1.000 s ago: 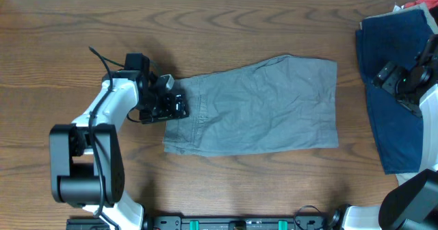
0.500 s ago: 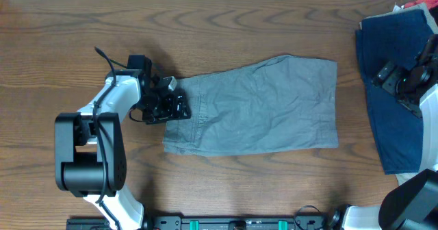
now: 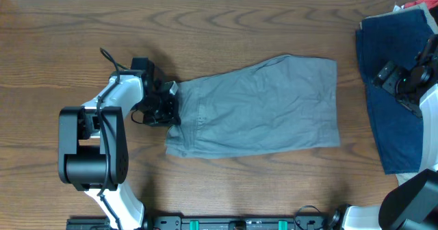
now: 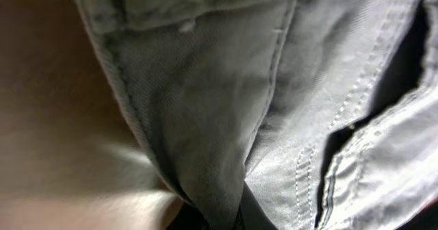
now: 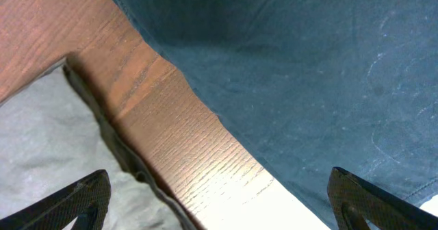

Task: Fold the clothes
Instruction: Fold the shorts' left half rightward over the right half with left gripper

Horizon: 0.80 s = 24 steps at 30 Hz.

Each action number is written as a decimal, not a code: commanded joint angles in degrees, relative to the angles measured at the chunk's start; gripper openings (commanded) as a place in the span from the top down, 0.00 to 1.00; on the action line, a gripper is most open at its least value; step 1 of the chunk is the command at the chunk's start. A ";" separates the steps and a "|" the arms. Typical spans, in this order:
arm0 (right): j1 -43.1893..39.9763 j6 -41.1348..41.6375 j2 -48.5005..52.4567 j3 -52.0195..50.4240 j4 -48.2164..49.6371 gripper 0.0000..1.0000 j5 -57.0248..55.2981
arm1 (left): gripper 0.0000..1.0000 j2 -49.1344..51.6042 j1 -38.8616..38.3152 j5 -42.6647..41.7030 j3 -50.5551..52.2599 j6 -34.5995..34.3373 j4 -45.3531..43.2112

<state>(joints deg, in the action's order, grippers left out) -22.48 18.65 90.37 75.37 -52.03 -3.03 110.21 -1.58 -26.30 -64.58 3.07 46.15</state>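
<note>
Grey-khaki shorts (image 3: 260, 107) lie flat across the middle of the table, waistband to the left. My left gripper (image 3: 171, 105) is shut on the waistband edge. In the left wrist view a fold of the grey cloth (image 4: 205, 86) is pinched between the fingertips at the bottom edge (image 4: 236, 216). A dark navy garment (image 3: 390, 127) lies at the right side. My right gripper (image 3: 384, 76) hovers open over its left part. In the right wrist view the gripper (image 5: 219, 213) spans bare wood between the navy cloth (image 5: 308, 66) and the shorts' hem (image 5: 41, 134).
The wooden table (image 3: 239, 24) shows bare wood around the shorts. A bit of red cloth (image 3: 417, 4) peeks out at the far right corner above the navy garment. The arm bases stand along the front edge.
My left gripper moved slightly right onto the waistband and shut on it, bunching the shorts' left edge. The right arm has not moved.
</note>
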 commanded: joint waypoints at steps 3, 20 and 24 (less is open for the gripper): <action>-0.66 -0.04 -0.02 0.61 -0.02 0.01 -0.37 | 0.94 0.48 2.03 18.27 -5.73 -6.91 7.89; -0.66 -0.04 -0.02 0.61 -0.02 0.01 -0.37 | 0.94 -9.35 -3.78 18.27 -41.35 -7.52 42.29; -0.66 -0.04 -0.02 0.61 -0.02 0.01 -0.37 | 0.94 -10.32 -9.62 18.23 -41.53 -10.19 40.54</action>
<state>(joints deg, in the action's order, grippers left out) -22.48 18.65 90.37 75.37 -52.01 -3.03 100.29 -7.42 -8.45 -105.25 -4.69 87.35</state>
